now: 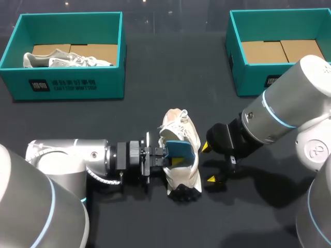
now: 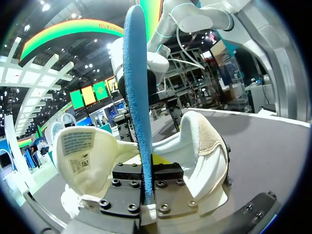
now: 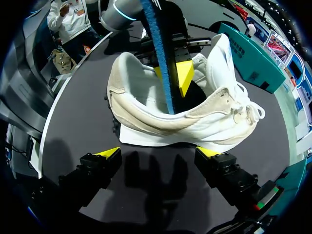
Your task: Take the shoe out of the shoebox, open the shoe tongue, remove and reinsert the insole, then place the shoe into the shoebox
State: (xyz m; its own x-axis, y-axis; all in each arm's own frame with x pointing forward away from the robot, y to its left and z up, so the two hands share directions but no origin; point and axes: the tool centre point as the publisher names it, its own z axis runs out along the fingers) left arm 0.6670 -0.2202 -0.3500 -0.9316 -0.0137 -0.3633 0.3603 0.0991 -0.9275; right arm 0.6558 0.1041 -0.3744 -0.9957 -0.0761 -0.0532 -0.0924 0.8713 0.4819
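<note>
A white shoe (image 1: 178, 160) stands upright on the black table, its opening facing up. My left gripper (image 1: 172, 157) reaches into that opening and is shut on a blue insole (image 1: 182, 150), which sticks partly out of the shoe. In the left wrist view the insole (image 2: 139, 97) stands edge-on between the jaws of the left gripper (image 2: 147, 178), with the shoe's tongue (image 2: 80, 151) to one side and the heel (image 2: 204, 146) to the other. My right gripper (image 1: 209, 163) is open just right of the shoe, holding nothing. In the right wrist view the right gripper (image 3: 158, 153) faces the shoe's sole edge (image 3: 180, 131) without touching it.
A teal shoebox (image 1: 62, 85) at the back left holds a second pale shoe (image 1: 64, 59) on cardboard. Another teal shoebox (image 1: 235, 62) at the back right holds only cardboard. My right arm's elbow (image 1: 289, 108) overlaps that box's front.
</note>
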